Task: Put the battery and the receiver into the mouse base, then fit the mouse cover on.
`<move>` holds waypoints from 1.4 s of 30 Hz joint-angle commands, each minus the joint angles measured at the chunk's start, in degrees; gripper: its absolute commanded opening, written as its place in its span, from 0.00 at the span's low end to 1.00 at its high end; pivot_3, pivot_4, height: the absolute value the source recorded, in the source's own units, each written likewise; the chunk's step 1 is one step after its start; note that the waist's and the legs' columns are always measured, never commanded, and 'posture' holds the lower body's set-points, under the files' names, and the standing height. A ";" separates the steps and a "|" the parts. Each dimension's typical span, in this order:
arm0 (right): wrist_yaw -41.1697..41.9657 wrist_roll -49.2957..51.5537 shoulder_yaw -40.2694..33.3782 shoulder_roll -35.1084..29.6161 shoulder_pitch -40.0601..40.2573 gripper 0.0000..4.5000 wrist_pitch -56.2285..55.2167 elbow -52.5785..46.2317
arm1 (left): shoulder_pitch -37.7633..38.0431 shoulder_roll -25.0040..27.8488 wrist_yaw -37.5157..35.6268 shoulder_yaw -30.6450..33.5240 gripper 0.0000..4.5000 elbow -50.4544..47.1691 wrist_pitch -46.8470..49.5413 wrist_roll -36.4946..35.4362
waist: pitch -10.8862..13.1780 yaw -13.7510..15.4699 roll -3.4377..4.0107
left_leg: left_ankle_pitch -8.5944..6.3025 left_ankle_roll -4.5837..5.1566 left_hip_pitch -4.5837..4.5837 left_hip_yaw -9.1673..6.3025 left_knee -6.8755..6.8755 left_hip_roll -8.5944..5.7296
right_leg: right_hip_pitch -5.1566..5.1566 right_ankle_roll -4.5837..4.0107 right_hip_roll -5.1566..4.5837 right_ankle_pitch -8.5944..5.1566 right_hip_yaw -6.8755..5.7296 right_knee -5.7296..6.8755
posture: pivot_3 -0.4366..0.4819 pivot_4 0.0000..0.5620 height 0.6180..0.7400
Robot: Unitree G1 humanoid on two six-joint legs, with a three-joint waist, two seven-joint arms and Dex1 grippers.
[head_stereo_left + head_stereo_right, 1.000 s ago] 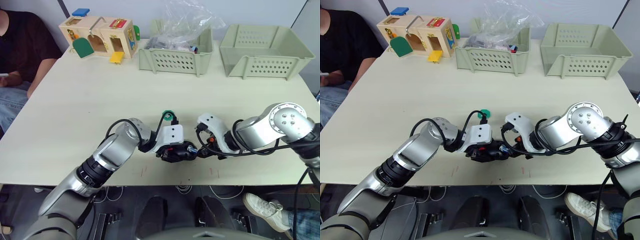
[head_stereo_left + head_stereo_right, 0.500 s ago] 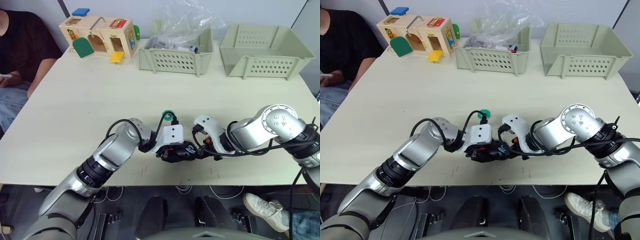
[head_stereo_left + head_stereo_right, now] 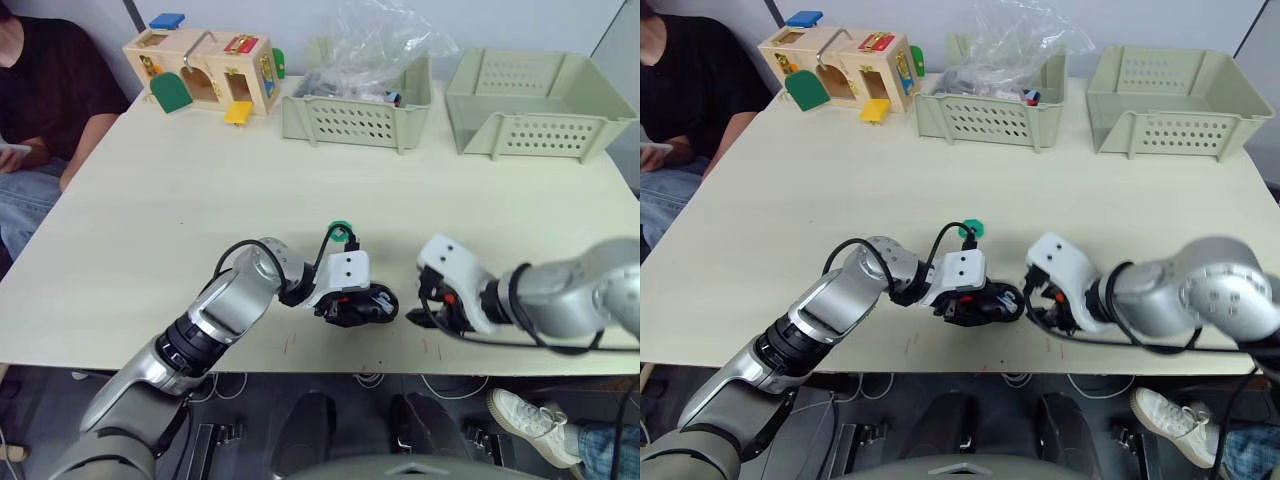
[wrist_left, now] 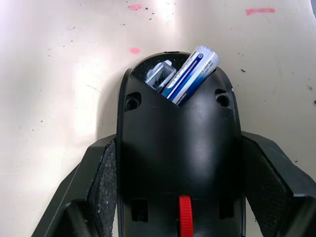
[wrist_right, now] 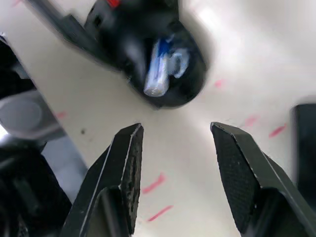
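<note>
Change: right gripper (image 5: pixel 175 163) has drawn back from the mouse base (image 4: pixel 178 148); a strip of bare table (image 3: pixel 200 190) now lies between them, where a second ago they were close together.
Right gripper: fingers spread wide, holding nothing, just off the rounded end of the base.
Left gripper (image 3: pixel 350 305): clamped on the base, one finger (image 4: pixel 276 192) pressed to each flank, near the table's front edge.
Battery (image 4: pixel 190 74): white and blue, lying tilted in the open end of the base, ahead of the left fingertips.
Receiver (image 4: pixel 160 76): small silvery piece beside the battery in the same hollow.
</note>
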 commanded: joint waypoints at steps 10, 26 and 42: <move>28.73 -39.59 -4.61 10.66 23.03 0.50 -32.82 2.31 | 2.53 1.29 -0.08 -4.04 0.64 2.76 2.91 2.27 | -0.09 -0.47 -0.05 | 0.01 0.00 0.18 0.09 0.06 0.02 | 0.05 0.08 0.08 0.02 0.17 0.06 | 0.48 0.27 1.00; 39.09 -54.87 -3.26 28.53 27.19 0.00 -47.88 15.15 | 2.48 1.69 -0.25 -3.85 0.64 2.39 3.59 2.10 | -0.11 -0.51 -0.06 | 0.01 0.00 0.21 0.11 0.06 0.03 | 0.04 0.07 0.13 0.02 0.22 0.11 | 0.48 0.27 1.00; 40.66 -62.98 -2.19 33.65 30.57 0.00 -49.94 21.99 | 2.41 1.62 0.02 -3.67 0.64 2.88 3.56 2.16 | -0.21 -0.53 -0.04 | 0.01 0.00 0.30 0.14 0.07 0.02 | 0.06 0.06 0.14 0.02 0.27 0.16 | 0.48 0.27 1.00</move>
